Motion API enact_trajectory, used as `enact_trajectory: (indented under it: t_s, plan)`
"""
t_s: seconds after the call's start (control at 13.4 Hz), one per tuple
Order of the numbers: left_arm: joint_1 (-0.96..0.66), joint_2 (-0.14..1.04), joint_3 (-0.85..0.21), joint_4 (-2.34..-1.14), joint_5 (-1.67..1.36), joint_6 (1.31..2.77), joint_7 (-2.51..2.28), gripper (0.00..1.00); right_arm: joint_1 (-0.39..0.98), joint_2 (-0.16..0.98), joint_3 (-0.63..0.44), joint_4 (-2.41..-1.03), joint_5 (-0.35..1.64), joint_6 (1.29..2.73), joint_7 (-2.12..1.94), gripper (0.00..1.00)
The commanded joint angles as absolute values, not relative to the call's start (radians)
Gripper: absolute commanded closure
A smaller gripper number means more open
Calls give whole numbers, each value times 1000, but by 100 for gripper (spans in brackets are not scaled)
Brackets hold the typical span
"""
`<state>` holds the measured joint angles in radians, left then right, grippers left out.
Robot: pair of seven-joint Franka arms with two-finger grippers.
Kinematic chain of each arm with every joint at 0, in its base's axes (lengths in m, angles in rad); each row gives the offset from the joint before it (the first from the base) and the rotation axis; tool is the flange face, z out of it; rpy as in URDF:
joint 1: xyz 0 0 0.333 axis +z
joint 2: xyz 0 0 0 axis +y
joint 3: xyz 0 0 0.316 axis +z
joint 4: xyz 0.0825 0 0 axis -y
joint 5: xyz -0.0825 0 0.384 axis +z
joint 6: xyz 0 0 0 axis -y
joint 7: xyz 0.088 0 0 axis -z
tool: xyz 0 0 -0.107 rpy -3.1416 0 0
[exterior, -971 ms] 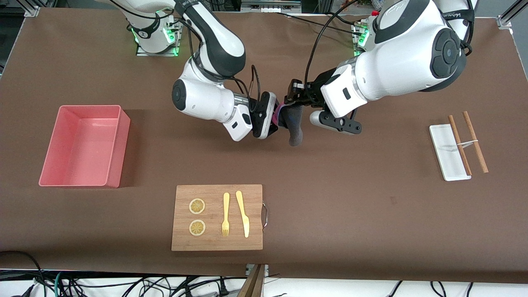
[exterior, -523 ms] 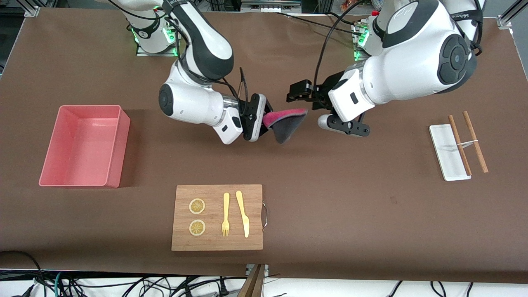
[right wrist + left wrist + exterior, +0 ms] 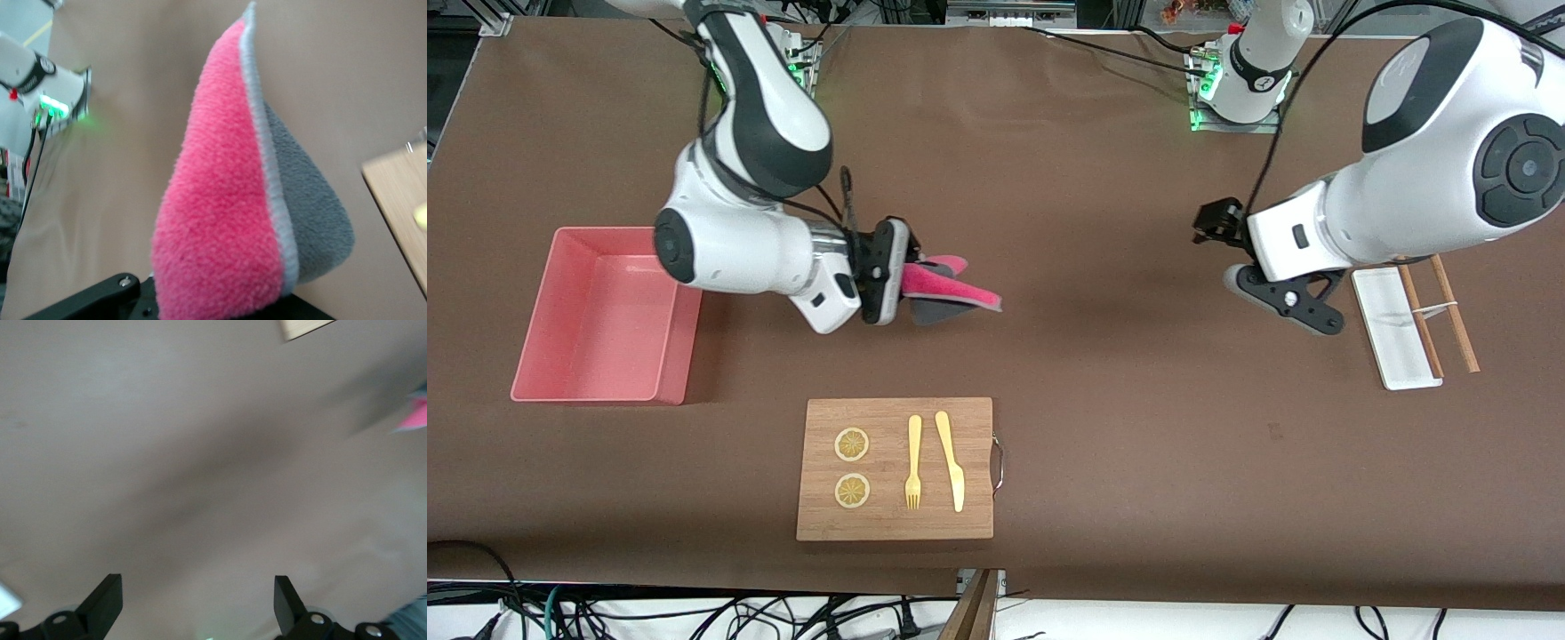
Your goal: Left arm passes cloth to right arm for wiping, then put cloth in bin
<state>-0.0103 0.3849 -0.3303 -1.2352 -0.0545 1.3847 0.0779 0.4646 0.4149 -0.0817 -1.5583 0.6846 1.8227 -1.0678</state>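
The cloth (image 3: 951, 290), magenta-pink on one face and dark grey on the other, hangs from my right gripper (image 3: 908, 281), which is shut on it over the bare table between the bin and the table's middle. In the right wrist view the cloth (image 3: 227, 200) fills the space between the fingers of the right gripper (image 3: 220, 308). The pink bin (image 3: 680, 329) stands at the right arm's end of the table, with nothing in it. My left gripper (image 3: 1208, 222) is open and empty over the table beside the white tray; its wrist view shows the left gripper (image 3: 195, 603) with spread fingers (image 3: 107, 600) and a corner of the cloth (image 3: 413, 420).
A wooden cutting board (image 3: 895, 468) with two lemon slices, a yellow fork and a knife lies near the front camera; its corner shows in the right wrist view (image 3: 400, 200). A small white tray (image 3: 1383, 342) and two wooden sticks (image 3: 1449, 302) lie at the left arm's end.
The left gripper has let go of the cloth and drawn back toward the white tray. The right gripper has carried the cloth toward the bin's end of the table.
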Motion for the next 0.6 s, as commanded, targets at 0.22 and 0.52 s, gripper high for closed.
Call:
enact_trajectory:
  t_s: [0.22, 0.52]
  plan:
    - [21, 385, -292, -1136, 44, 1377, 94, 0, 403, 312, -170, -1656, 435, 1720, -956, 100]
    - [43, 379, -230, -1147, 81, 1402, 83, 0, 403, 244, -196, -1719, 243, 1720, -613, 100]
